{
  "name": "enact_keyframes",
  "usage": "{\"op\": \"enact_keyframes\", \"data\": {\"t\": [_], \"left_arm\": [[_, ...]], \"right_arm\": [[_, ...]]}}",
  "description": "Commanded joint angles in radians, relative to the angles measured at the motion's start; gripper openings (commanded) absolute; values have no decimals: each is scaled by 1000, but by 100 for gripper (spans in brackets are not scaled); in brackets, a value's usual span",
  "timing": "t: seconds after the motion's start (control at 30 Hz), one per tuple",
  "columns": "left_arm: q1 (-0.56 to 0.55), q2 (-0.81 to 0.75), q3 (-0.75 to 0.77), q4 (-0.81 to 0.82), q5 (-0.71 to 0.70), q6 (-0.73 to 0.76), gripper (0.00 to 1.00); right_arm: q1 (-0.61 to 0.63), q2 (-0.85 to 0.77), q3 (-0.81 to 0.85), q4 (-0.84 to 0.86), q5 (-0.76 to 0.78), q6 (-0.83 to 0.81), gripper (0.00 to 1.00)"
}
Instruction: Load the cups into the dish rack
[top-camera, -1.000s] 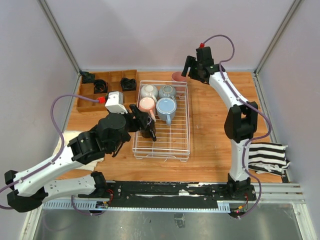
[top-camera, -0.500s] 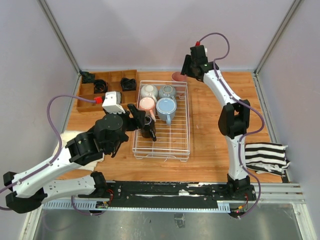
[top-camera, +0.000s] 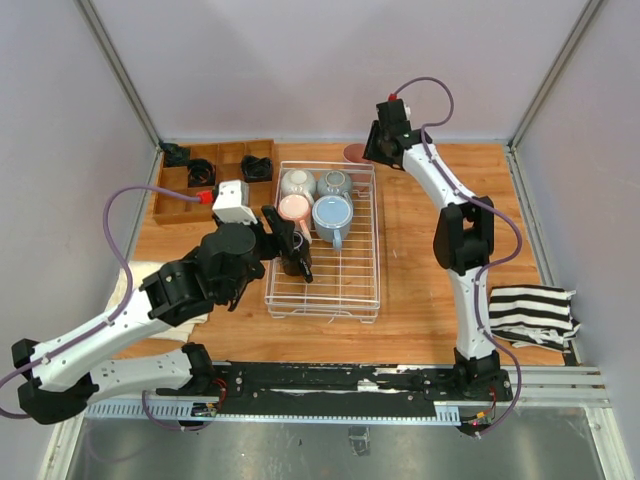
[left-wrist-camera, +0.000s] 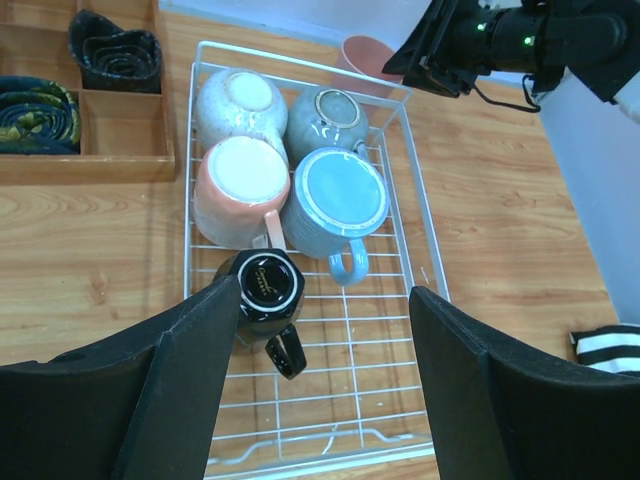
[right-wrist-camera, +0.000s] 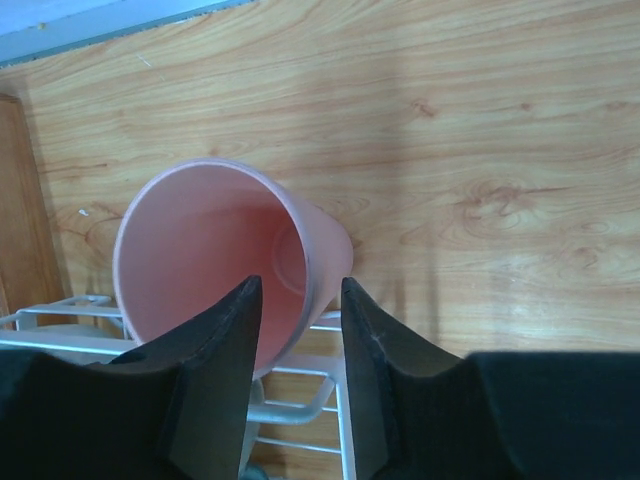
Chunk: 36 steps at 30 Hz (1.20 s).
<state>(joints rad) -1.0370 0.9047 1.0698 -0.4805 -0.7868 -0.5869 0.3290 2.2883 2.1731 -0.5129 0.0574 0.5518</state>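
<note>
1. Right claw (right-wrist-camera: 300, 290) straddles the pink tumbler (right-wrist-camera: 200, 260) wall, one finger (right-wrist-camera: 215, 370) inside, one outside; can't tell if it's actually pinching
2. Tumbler stands on the table (right-wrist-camera: 480, 120) just past the dish rack (left-wrist-camera: 350, 370) far rim; in the top view the right arm (top-camera: 440, 190) hides only its right edge
3. Left claw (left-wrist-camera: 325, 300) jaws wide apart, empty, above the black mug (left-wrist-camera: 265, 290) in the rack; only the left wrist view shows that gap
4. Four other mugs (left-wrist-camera: 335, 200) mouth-down in the rack's far half

Cups (left-wrist-camera: 335, 195) crowd the far half of the dish rack (left-wrist-camera: 372, 340); its near-right grid lies free.
</note>
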Motion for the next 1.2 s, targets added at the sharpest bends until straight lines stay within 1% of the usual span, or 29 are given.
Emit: {"op": "enact_keyframes", "data": {"t": [0.0, 0.1, 0.17, 0.23, 0.27, 0.37, 0.57, 0.67, 0.73, 0.8, 0.83, 0.87, 0.97, 1.0, 1.07, 1.13, 1.17], "left_arm": [[15, -10, 36, -2, -5, -8, 73], [18, -12, 39, -10, -2, -13, 73], [20, -12, 41, -12, 3, -14, 73], [25, -11, 47, -7, 21, -11, 73], [32, -8, 53, -1, 41, -5, 74], [68, 21, 84, 24, 133, 15, 76], [216, 110, 176, 117, 447, 36, 79], [284, 139, 183, 174, 605, 36, 79], [328, 150, 169, 220, 693, 12, 81], [377, 157, 146, 282, 789, -35, 85], [396, 161, 134, 323, 845, -62, 89], [408, 169, 122, 380, 892, -95, 91], [429, 207, 95, 511, 1023, -219, 92], [433, 225, 85, 566, 1083, -262, 92], [437, 269, 78, 653, 1151, -348, 93], [437, 312, 76, 739, 1210, -416, 94], [437, 329, 77, 770, 1227, -440, 94]], "right_arm": [[3, 62, 36, 8, 0, 22, 36], [2, 87, 49, 7, -4, 28, 27], [1, 92, 51, 7, -6, 31, 17], [-4, 84, 46, 7, -9, 35, 3], [-6, 74, 44, 8, -9, 33, 1], [-22, 34, 43, 12, -11, 24, 0], [-107, -97, 10, 33, -67, 33, 1], [-158, -168, 0, 28, -154, 35, 1], [-198, -225, -30, 25, -230, 54, 1], [-239, -289, -87, 36, -340, 96, 0], [-258, -333, -133, 59, -401, 124, 1], [-278, -379, -186, 88, -464, 152, 1], [-312, -498, -326, 160, -615, 210, 1], [-313, -532, -356, 165, -665, 216, 1], [-314, -598, -420, 183, -734, 234, 1], [-315, -673, -534, 270, -809, 301, 1], [-315, -722, -591, 324, -834, 367, 1]]}}
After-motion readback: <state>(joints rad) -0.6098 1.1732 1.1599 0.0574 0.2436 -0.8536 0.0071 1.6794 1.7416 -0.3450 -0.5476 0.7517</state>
